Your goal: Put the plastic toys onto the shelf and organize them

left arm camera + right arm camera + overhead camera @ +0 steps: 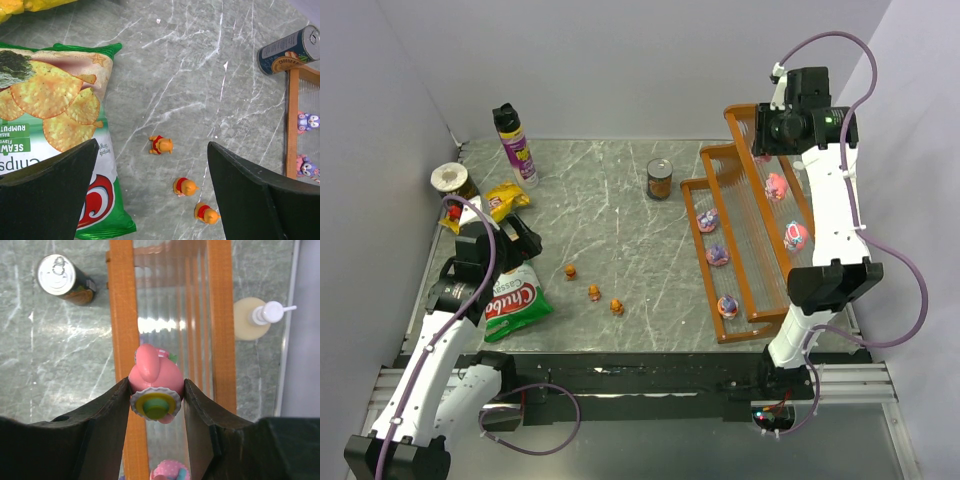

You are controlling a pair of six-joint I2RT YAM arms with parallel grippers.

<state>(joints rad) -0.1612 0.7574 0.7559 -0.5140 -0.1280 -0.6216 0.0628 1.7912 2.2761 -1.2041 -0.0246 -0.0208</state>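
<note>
The right gripper is pinching a pink toy between its fingers, jaws half closed on the plump body. The toy's round yellow-and-green end is facing back toward the wrist, so its long axis is running along the fingers. Right below it an orange rim of the shelf is showing, with the clear ribbed panel just to the right in the wrist view. I'd guess a small sideways nudge is needed before lowering. Further out on the other side a can is standing. Across the table the left gripper is hanging wide open and empty above three orange toys, plainly the nearer arm for those.
</note>
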